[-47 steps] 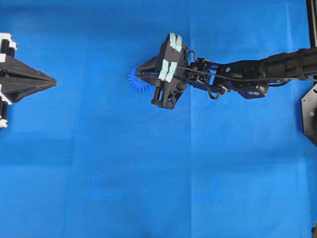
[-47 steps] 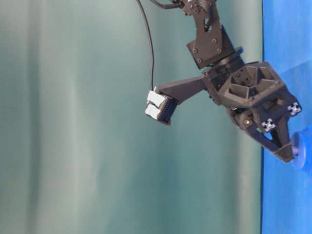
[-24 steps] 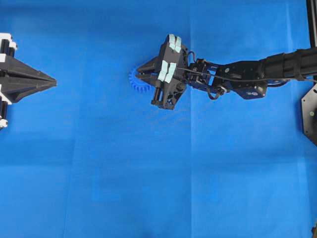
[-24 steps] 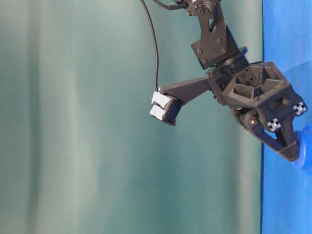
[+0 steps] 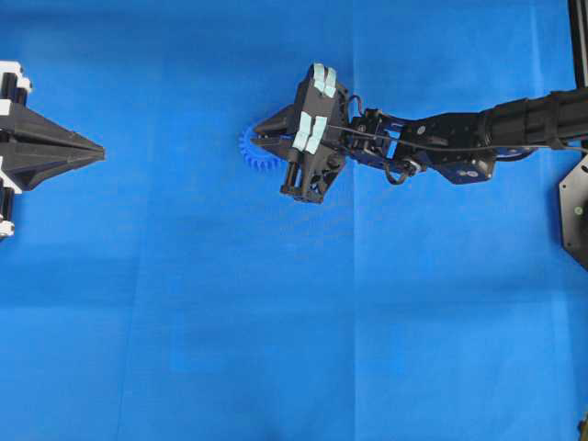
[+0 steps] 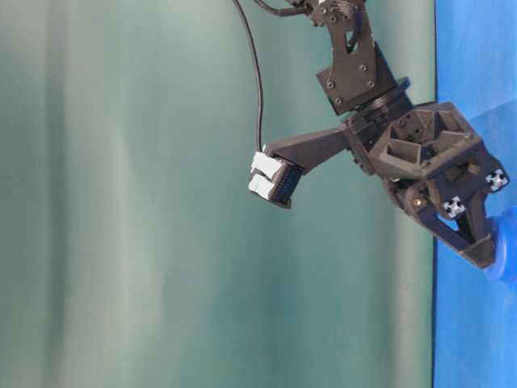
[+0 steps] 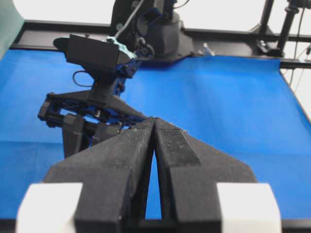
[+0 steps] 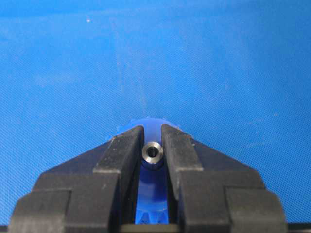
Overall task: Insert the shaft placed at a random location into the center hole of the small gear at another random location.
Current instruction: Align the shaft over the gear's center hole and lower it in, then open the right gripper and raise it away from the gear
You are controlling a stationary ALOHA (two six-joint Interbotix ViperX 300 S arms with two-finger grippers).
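Right arm sits slightly lower over cloth than a second ago, otherwise little changed. Blue table cloth [image 5: 276, 322] bare elsewhere. Left gripper [image 7: 154, 121] parked at left edge, fingers pressed together. Right gripper [image 8: 152, 141] over small gear [image 5: 250, 152], fingers pinching shaft [image 8: 152, 153] upright above gear hub; center hole hidden.

The shaft [image 8: 152, 153] stands over the small gear [image 8: 151, 182], between the right pincer's [image 8: 152, 145] fingers.

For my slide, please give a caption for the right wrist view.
Right gripper holding the shaft above the small gear.
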